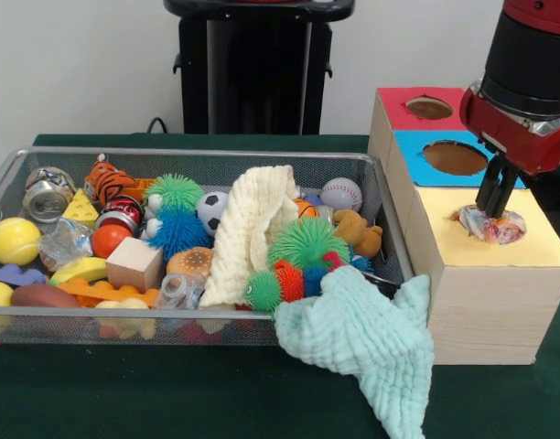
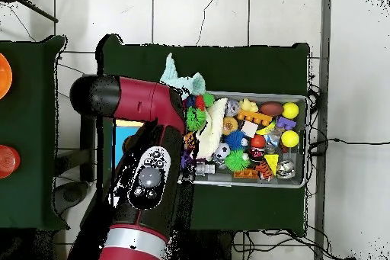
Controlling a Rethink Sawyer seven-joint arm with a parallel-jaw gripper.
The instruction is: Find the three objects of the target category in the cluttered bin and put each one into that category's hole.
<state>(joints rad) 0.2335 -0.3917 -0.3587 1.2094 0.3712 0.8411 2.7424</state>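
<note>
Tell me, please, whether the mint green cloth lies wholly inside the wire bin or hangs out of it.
Hanging out. One end of the mint green cloth rests inside the wire bin and the rest drapes over its rim onto the table.

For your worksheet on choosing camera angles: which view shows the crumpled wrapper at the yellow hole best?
The front view: the crumpled wrapper sits in plain sight at the hole in the yellow section, under the gripper. In the overhead view, the arm covers it.
</note>
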